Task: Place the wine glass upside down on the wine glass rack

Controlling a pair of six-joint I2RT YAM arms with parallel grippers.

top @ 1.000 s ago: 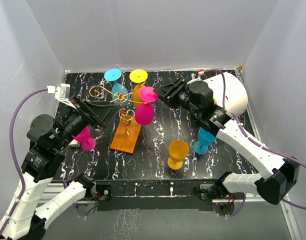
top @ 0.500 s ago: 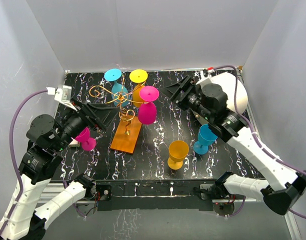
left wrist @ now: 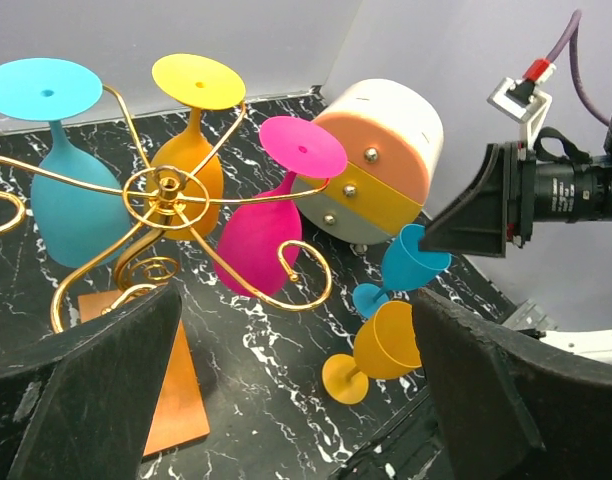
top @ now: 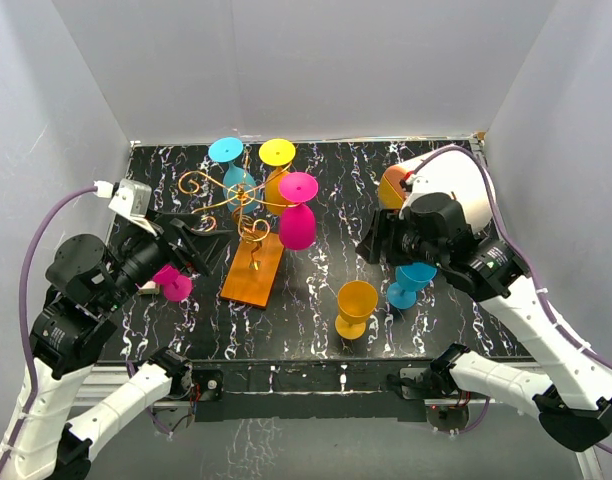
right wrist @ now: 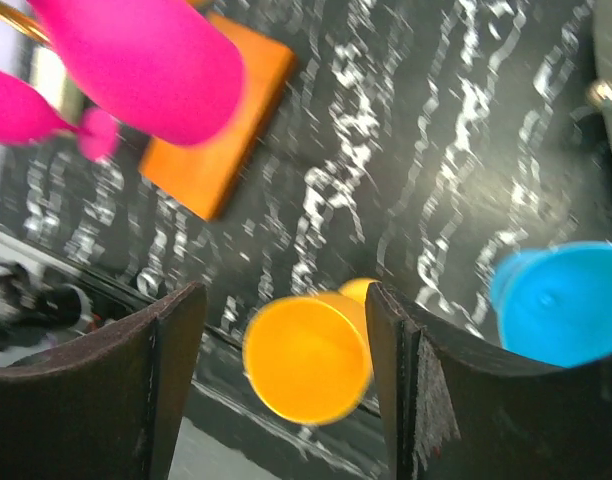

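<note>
Found no legible writing, label, brand, number or sign in any view, neither on the wine glass rack [top: 254, 272] nor on the worktop [top: 336, 200].

You had a black tabletop [top: 336, 185] veined in white, boxed in by plain white walls [top: 286, 60] left, far and right.

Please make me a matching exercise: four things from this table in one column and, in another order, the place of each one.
Things:
1 gold wire rack
2 yellow glass on the table
3 blue glass on the table
4 white-and-orange drum

Places:
a far right corner
b just right of the yellow glass
c front centre, standing upright
d left of centre, on an orange base

Pairs: 1-d, 2-c, 3-b, 4-a.
</note>
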